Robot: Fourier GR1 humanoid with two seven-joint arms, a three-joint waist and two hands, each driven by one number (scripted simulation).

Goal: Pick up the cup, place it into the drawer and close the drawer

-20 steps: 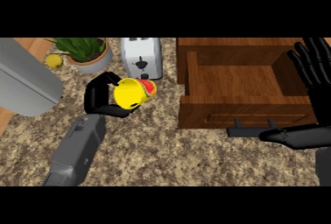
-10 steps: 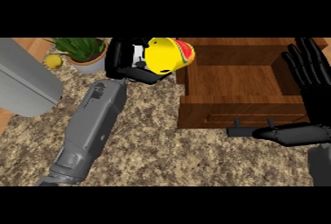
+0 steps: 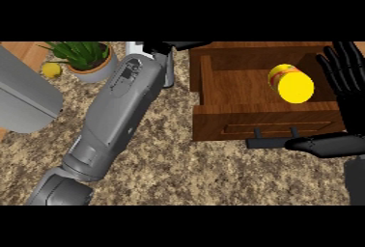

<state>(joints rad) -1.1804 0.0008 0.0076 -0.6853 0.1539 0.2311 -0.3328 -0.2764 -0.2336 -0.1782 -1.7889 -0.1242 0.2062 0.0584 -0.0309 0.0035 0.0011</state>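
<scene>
You'll see the yellow cup [image 3: 291, 83] inside the open drawer [image 3: 264, 116], toward its right side and clear of both hands. Your right hand [image 3: 351, 103] stands beside it, fingers straight, holding nothing. The left hand [image 3: 178, 46] is cut off at the top edge, so you cannot tell whether it is released or clenched.

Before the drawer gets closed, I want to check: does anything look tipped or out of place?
The yellow cup looks tilted, not upright, inside the open drawer. Nothing spilled or damaged shows.
</scene>
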